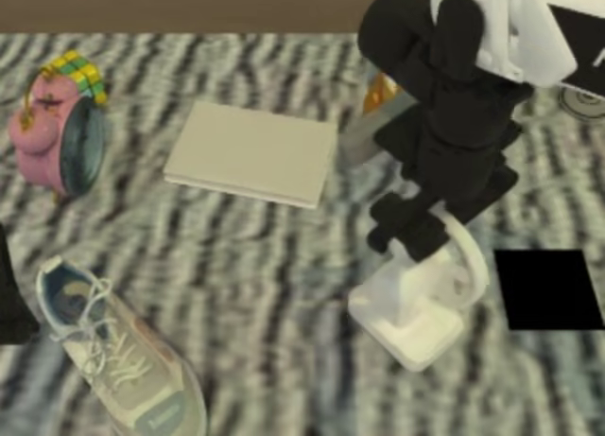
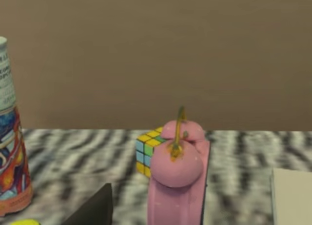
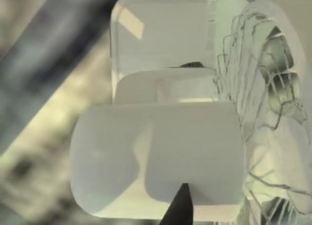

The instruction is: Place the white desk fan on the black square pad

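The right gripper [image 1: 416,230] is down over the white desk fan [image 1: 421,304], which stands on the striped tablecloth [image 1: 284,294] at about 4 o'clock from the middle of the top view. The black fingers reach the fan's neck and head from the 11 o'clock side, but I cannot tell if the jaws are clamped on it or only near it. In the right wrist view the fan's square base [image 3: 156,156] and wire cage [image 3: 273,88] fill the picture.

The black square pad [image 1: 551,289] lies flat just beside the fan, at 3 o'clock from it, not touching it.

The left arm is parked at the left edge, its gripper partly in view.

A cream closed book [image 1: 253,154], a pink alarm clock [image 1: 57,124] and a sneaker [image 1: 118,356] lie well apart from the fan.
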`<state>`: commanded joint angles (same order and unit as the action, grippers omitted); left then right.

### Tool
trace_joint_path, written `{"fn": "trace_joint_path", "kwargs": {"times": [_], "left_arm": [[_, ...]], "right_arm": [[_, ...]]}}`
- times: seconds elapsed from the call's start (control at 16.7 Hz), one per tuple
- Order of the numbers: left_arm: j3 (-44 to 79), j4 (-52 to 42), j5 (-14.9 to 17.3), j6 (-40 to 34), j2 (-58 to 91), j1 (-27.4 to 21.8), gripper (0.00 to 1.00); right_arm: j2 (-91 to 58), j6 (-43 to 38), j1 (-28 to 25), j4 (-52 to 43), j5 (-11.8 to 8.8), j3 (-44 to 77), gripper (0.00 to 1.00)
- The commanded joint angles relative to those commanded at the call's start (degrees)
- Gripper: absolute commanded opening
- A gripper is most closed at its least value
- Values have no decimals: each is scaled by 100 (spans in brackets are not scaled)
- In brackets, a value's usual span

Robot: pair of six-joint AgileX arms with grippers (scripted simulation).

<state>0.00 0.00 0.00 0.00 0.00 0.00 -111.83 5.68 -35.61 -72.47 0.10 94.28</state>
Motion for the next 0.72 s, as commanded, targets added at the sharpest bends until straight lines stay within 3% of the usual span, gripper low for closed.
{"fn": "trace_joint_path", "kwargs": {"times": [0.48,0.72], "left_arm": [[0,0,0,0,0,0,100],[0,0,0,0,0,0,100]], "right_arm": [[38,0,6,-491,-1,453,0],[20,-599,120,-565,-3,468,0]]}}
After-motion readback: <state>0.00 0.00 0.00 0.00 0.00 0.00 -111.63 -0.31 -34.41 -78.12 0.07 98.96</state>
